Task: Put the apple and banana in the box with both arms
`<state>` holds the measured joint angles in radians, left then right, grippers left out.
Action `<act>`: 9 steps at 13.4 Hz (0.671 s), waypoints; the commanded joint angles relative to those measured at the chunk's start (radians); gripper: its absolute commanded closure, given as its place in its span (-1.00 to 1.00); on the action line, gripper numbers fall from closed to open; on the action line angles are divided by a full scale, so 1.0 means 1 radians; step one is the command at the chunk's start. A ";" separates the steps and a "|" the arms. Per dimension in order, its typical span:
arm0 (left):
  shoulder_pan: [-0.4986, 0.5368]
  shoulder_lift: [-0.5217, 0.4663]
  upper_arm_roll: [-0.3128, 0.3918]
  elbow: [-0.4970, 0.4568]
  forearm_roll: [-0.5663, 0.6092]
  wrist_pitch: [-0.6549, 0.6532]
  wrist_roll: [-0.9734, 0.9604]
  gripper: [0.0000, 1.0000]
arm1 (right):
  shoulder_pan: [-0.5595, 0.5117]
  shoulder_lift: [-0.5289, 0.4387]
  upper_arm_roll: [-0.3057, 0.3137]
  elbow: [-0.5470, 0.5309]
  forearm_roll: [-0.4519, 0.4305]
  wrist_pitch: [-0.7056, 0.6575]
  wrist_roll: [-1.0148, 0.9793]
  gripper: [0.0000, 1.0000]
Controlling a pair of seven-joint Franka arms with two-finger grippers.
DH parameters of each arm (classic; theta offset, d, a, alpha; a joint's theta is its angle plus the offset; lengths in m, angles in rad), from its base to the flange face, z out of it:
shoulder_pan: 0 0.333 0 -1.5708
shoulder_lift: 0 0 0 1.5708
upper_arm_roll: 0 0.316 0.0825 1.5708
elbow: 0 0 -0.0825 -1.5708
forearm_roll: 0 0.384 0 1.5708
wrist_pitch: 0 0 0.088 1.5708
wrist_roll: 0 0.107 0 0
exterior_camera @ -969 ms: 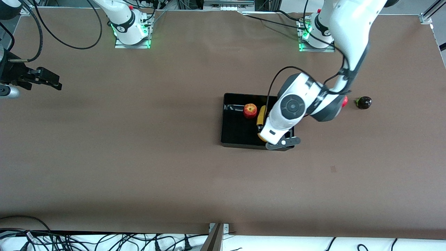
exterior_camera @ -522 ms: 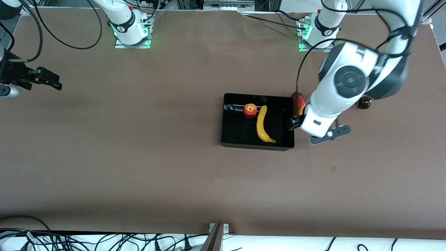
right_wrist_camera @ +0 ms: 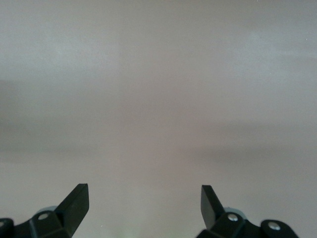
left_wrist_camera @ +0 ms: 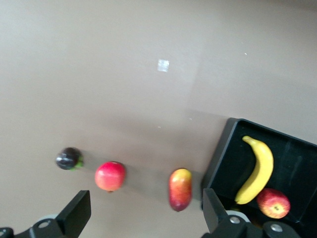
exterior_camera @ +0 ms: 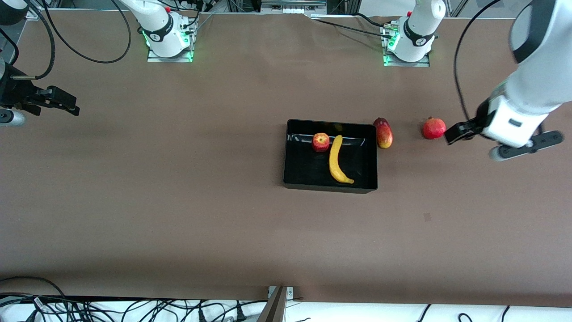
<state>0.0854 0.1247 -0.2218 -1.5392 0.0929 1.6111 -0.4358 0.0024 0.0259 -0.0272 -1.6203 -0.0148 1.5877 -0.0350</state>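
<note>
While both fruits lie in the box (exterior_camera: 295, 154), the front view shows the apple (exterior_camera: 320, 141) touching the banana (exterior_camera: 337, 160), whose long axis runs toward the camera. Left gripper (exterior_camera: 456, 133), over bare table near the pomegranate (exterior_camera: 434, 128), gapes empty; right gripper (exterior_camera: 62, 103), likely parked, waits.

Left wrist view: banana (left_wrist_camera: 257, 170) boxed. Right wrist view: fingers (right_wrist_camera: 74, 202) spread, empty.

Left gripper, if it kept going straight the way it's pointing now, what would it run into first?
Probably only bare table. The left gripper, jaws open and empty, points down beside the pomegranate and mango. Both sit close to that line, but depth is unclear.
</note>
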 commanded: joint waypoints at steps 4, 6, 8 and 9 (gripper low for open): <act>0.002 -0.129 0.096 -0.033 -0.028 -0.049 0.138 -1.00 | -0.007 -0.003 0.009 0.010 0.004 -0.014 0.006 -1.00; 0.005 -0.146 0.102 -0.033 -0.028 -0.057 0.196 -1.00 | -0.007 -0.003 0.009 0.010 0.004 -0.014 0.006 -1.00; 0.051 -0.146 0.101 -0.025 -0.088 -0.054 0.226 -1.00 | -0.007 -0.003 0.009 0.010 0.004 -0.014 0.006 -1.00; 0.059 -0.146 0.101 -0.025 -0.108 -0.051 0.276 -1.00 | -0.007 -0.003 0.009 0.010 0.004 -0.014 0.006 -1.00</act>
<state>0.1091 -0.0016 -0.1230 -1.5450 0.0464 1.5581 -0.2472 0.0024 0.0259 -0.0270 -1.6203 -0.0148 1.5875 -0.0350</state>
